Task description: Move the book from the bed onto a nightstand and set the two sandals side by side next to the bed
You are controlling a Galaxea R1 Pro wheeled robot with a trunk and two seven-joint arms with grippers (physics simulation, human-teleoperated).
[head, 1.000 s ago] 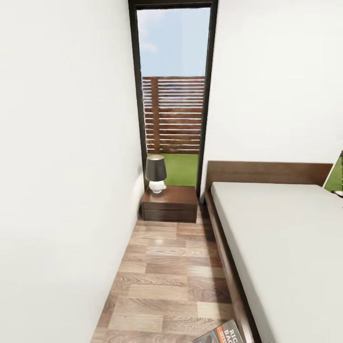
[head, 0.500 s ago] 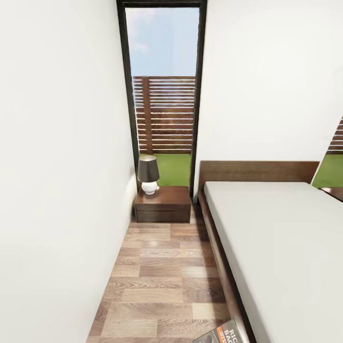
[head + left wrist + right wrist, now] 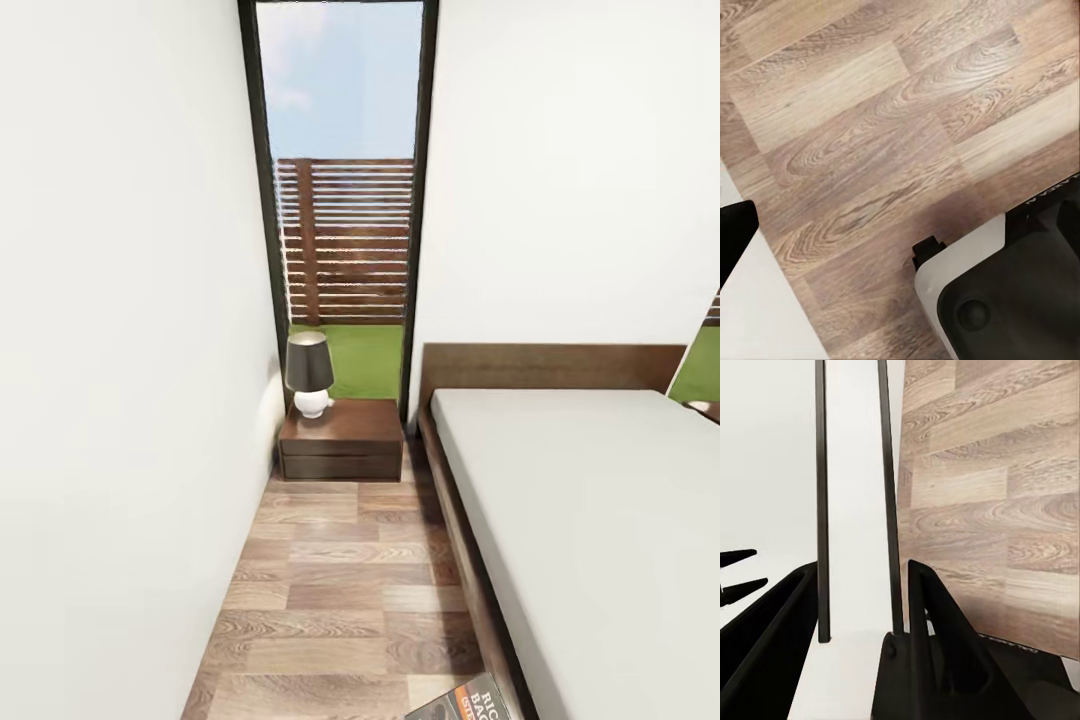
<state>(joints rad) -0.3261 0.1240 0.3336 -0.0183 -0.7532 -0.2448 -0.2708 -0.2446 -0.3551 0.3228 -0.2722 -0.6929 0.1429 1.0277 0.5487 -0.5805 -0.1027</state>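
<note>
The book (image 3: 470, 700), dark with orange and white lettering, pokes in at the bottom edge of the head view, above the floor beside the bed (image 3: 600, 520). In the right wrist view it stands edge-on as white pages between two thin dark covers (image 3: 855, 472). My right gripper (image 3: 862, 566) is shut on it, one black finger against each cover. A dark-brown nightstand (image 3: 345, 440) stands at the far end of the aisle, left of the headboard. One black fingertip (image 3: 735, 232) of my left gripper hangs over the plank floor. The sandals are out of view.
A dark-shaded lamp (image 3: 308, 372) takes the nightstand's left half. A white wall (image 3: 120, 400) closes the aisle's left side and the bed frame (image 3: 455, 530) its right. A tall window (image 3: 345, 200) rises behind. My base (image 3: 1012, 300) is below the left arm.
The camera has shifted, so the nightstand and window sit further left in the picture. The book keeps its place at the bottom edge.
</note>
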